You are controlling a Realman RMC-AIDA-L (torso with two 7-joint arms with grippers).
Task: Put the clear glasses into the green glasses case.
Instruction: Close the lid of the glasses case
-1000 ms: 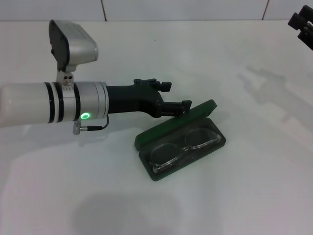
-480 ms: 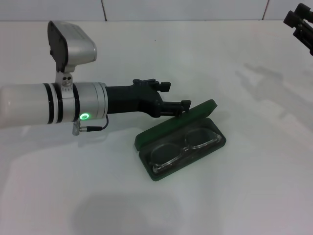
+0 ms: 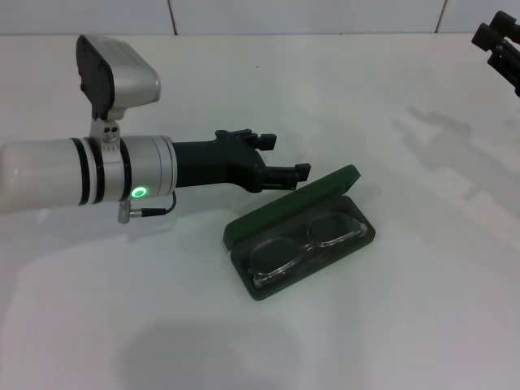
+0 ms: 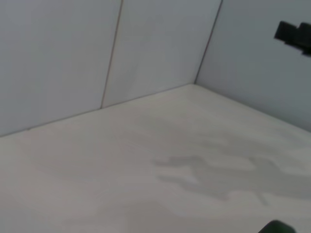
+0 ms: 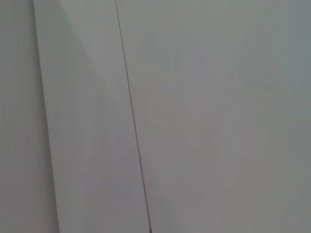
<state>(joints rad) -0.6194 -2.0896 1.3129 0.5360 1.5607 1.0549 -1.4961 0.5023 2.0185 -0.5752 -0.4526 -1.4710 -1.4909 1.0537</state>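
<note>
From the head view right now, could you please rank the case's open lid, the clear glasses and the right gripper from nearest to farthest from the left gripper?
1. The open lid of the green glasses case, just beside the left gripper.
2. The clear glasses, lying in the case's tray, nearer the robot.
3. The right gripper, raised at the table's far right.

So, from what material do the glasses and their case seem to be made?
The clear glasses look like transparent plastic: the case lining shows straight through lens and arms, with only pale glints along the edges. The green glasses case seems a hard shell with a matte dark green skin, plastic or leatherette, I cannot tell which; it gives almost no shine. Its lining looks dull and grey-green, possibly fabric.
</note>
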